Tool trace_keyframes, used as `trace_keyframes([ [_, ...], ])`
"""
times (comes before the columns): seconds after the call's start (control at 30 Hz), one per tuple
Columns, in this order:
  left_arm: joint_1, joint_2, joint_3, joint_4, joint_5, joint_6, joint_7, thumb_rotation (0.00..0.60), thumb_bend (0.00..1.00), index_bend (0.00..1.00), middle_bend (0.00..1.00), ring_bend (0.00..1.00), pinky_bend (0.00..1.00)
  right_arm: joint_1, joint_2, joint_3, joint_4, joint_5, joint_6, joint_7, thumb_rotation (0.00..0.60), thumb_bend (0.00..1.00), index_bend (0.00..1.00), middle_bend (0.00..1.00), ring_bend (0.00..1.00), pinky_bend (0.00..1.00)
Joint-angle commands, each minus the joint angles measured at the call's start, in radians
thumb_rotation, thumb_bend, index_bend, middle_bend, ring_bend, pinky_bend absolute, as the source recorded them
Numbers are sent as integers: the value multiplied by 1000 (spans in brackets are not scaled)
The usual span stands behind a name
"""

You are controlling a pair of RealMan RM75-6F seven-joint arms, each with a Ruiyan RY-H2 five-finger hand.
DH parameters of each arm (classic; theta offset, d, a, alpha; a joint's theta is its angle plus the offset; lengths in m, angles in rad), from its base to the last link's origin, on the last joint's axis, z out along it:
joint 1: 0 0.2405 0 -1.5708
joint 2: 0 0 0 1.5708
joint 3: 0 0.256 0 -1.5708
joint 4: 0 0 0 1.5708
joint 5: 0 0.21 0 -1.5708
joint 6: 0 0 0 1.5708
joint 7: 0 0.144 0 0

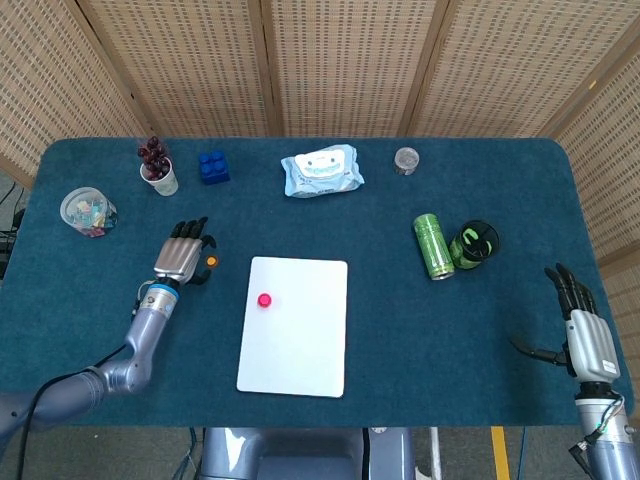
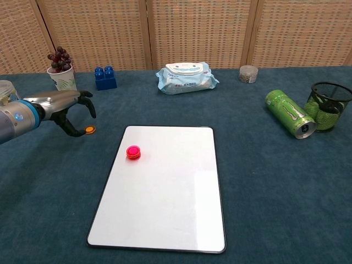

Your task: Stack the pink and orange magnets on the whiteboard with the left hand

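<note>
Blue table [image 1: 380, 330]: whiteboard [image 2: 165, 192] w/ pink magnet [image 2: 133, 152]; wipes pack [image 1: 322, 171] behind.

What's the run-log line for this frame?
left hand: open, at orange magnet | pink magnet: on whiteboard | stack: not done

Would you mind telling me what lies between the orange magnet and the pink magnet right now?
Only bare blue tablecloth and the whiteboard's left edge separate the orange magnet from the pink magnet; the chest view shows it best.
</note>
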Motion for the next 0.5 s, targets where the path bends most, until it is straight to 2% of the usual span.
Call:
trace_keyframes([
  [0.03, 1, -19, -5, 27, 13, -13, -19, 600, 356, 326, 0, 0, 0, 0, 1, 0, 0, 0, 0, 0, 600, 105, 0, 0, 0, 0],
  [0.5, 1, -77, -23, 119, 41, -14, -35, 600, 355, 341, 0, 0, 0, 0, 1, 0, -2, 1, -1, 0, 600, 105, 0, 0, 0, 0],
])
